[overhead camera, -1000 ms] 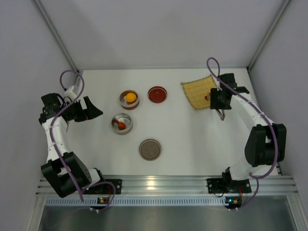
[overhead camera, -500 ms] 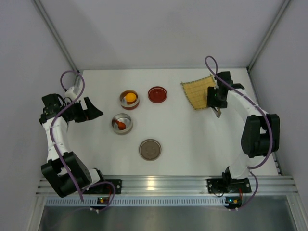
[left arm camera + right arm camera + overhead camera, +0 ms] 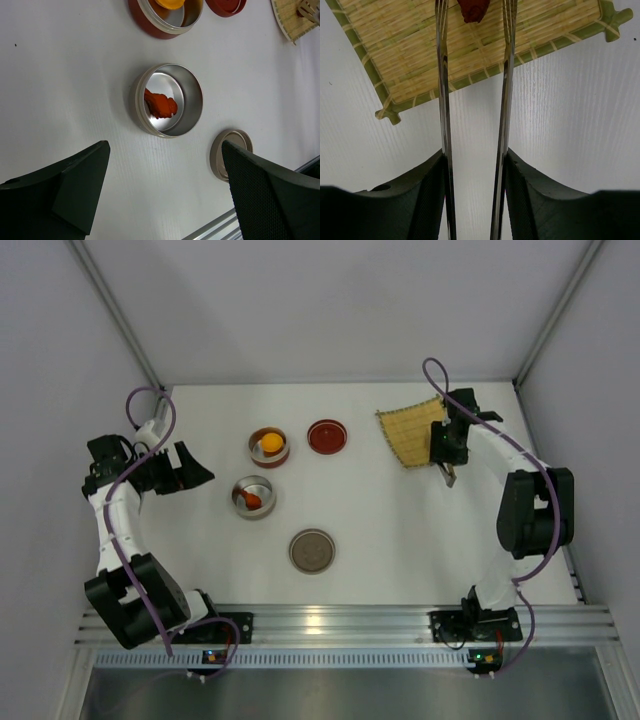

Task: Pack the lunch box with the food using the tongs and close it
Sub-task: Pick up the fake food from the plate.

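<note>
My right gripper (image 3: 474, 160) (image 3: 446, 448) is shut on the tongs (image 3: 506, 90), a finger pressing on each thin arm. The two tong arms reach over the yellow bamboo mat (image 3: 410, 55) (image 3: 410, 430) and stand on either side of a red-brown lump (image 3: 472, 10), with a small gap on each side. The lunch box is a set of round tins. One tin (image 3: 268, 448) holds the orange ball (image 3: 270, 443) (image 3: 170, 3); a silver tin (image 3: 192, 95) (image 3: 253, 496) holds another red-brown lump (image 3: 160, 105). My left gripper (image 3: 165, 147) (image 3: 195, 472) hangs open and empty left of the tins.
A red lid (image 3: 327, 436) (image 3: 227, 6) lies right of the orange ball's tin. A grey-brown lid (image 3: 312, 550) (image 3: 220, 155) lies nearer the front rail. The cell's walls close in on both sides.
My right gripper has shifted a little left, closer over the mat's right edge, tongs still in it. The left arm has not moved.
</note>
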{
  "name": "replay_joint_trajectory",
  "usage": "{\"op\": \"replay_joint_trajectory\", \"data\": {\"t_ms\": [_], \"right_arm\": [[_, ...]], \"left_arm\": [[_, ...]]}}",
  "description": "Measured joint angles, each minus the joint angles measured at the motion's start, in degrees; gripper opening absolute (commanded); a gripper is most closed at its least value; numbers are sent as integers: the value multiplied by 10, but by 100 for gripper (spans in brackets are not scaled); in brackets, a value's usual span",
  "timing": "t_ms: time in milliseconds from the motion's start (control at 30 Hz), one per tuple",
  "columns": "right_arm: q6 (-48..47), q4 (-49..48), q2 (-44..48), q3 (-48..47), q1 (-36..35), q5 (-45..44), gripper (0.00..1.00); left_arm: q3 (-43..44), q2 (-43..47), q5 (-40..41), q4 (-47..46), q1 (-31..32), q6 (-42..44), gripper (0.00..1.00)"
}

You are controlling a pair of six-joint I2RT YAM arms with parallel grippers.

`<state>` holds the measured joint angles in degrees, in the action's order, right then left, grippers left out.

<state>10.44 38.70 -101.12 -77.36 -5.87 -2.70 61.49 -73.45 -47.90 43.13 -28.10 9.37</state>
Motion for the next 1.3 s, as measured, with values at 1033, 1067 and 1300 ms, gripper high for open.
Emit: {"op": "replay_joint_trajectory", "data": {"t_ms": [1033,1067,1300], "right_arm": [[-87,42,61,-26,5,51,0],[-92,42,67,-26,5,63,0],[-117,42,115,-26,-22,161,0]], "left_arm": [[0,0,4,0,0,4,98],[0,0,4,0,0,4,98],[0,0,4,0,0,4,98]]}}
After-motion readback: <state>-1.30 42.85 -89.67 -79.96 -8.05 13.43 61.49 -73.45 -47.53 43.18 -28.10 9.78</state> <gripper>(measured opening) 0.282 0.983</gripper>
